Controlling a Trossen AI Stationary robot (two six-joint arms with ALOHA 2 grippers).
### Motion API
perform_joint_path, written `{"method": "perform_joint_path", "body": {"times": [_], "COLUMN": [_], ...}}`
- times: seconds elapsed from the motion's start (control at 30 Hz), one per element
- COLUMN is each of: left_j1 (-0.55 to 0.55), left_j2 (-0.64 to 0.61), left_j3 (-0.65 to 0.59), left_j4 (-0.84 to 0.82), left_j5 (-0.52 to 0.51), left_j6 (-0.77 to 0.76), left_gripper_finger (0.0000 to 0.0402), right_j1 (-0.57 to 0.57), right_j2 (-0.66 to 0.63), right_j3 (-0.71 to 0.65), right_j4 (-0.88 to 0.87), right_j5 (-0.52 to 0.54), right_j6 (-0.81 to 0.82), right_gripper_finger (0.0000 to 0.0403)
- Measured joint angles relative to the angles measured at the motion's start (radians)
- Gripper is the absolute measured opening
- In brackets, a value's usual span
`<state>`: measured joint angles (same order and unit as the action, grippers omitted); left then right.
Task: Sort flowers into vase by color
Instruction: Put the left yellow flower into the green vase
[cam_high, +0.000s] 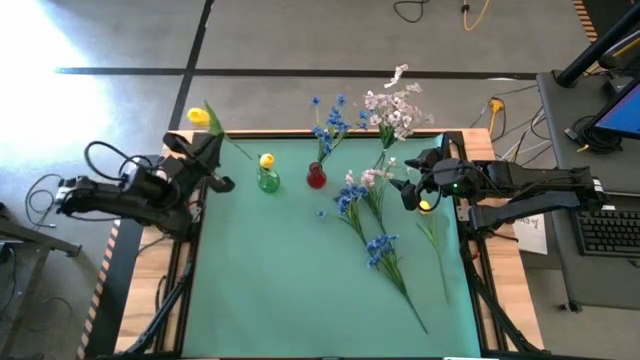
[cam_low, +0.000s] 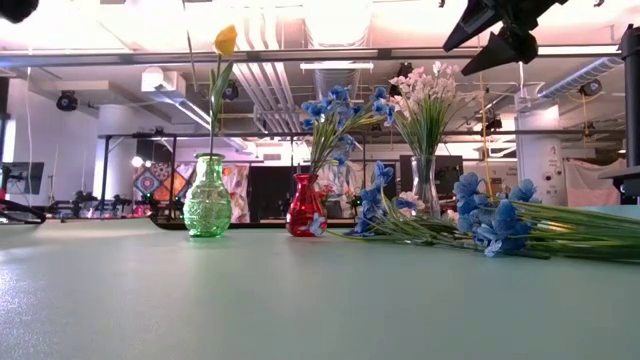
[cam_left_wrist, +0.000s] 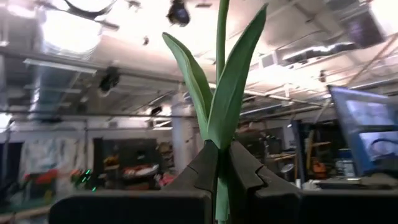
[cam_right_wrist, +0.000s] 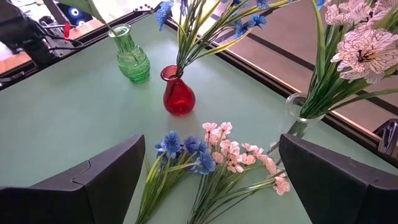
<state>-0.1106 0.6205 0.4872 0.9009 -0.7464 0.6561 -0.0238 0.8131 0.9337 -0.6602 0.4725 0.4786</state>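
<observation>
We see the left gripper (cam_high: 212, 152) at about 10 o'clock on the bench (cam_high: 280, 290), its fingers (cam_left_wrist: 202, 165) clenched on the stem of a yellow tulip (cam_high: 199, 117). In the left wrist view only the stem and leaves show; the bud is cut off above. From the high view the bud lies past the far bench edge.

The right gripper (cam_high: 412, 187) hangs at about 3 o'clock, fingers (cam_right_wrist: 99, 180) spread wide and empty. A yellow patch shows just under it in the high view, but we cannot make out what it is.

The green vase (cam_high: 268, 181) stands near 11 o'clock with one yellow bud in it. The red vase (cam_high: 316, 178) is just beside it toward 1 o'clock, holding blue blossoms (cam_high: 328, 118). A clear vase (cam_right_wrist: 297, 115) with pale pink-white sprays (cam_high: 395, 108) stands by the far edge at about 1 o'clock; from above the blooms hide it almost wholly.

Loose blue flowers (cam_high: 378, 247) and a pink spray (cam_high: 375, 178) lie on the bench between centre and 3 o'clock, stems overlapping, so we cannot count them. One thin green stem (cam_high: 437, 245) lies near the right edge.

The near half of the bench, from 5 to 8 o'clock, is open mat.
</observation>
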Motion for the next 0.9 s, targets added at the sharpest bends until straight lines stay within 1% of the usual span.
{"method": "perform_joint_path", "body": {"times": [0.13,0.23,0.4,0.6,0.9], "left_j1": [0.108,0.176,0.238,0.251,0.255], "left_j2": [0.003,0.015,0.04,0.073,0.143], "left_j3": [-0.052,-0.089,-0.133,-0.17,-0.17], "left_j4": [-0.001,0.001,-0.001,-0.001,0.006], "left_j5": [0.004,0.038,0.058,0.059,0.059], "left_j6": [-0.134,-0.239,-0.341,-0.355,-0.358], "left_gripper_finger": [0.0,0.0,0.0,0.0,0.0], "right_j1": [0.0,0.0,0.0,0.0,0.0], "right_j2": [0.0,0.0,0.0,0.0,0.0], "right_j3": [0.0,0.0,0.0,0.0,-0.001], "right_j4": [0.008,0.007,0.007,0.007,0.007], "right_j5": [0.0,0.0,0.0,0.0,0.0], "right_j6": [0.0,0.0,0.0,0.0,0.0], "right_gripper_finger": [0.0364,0.0364,0.0364,0.0364,0.0364]}}
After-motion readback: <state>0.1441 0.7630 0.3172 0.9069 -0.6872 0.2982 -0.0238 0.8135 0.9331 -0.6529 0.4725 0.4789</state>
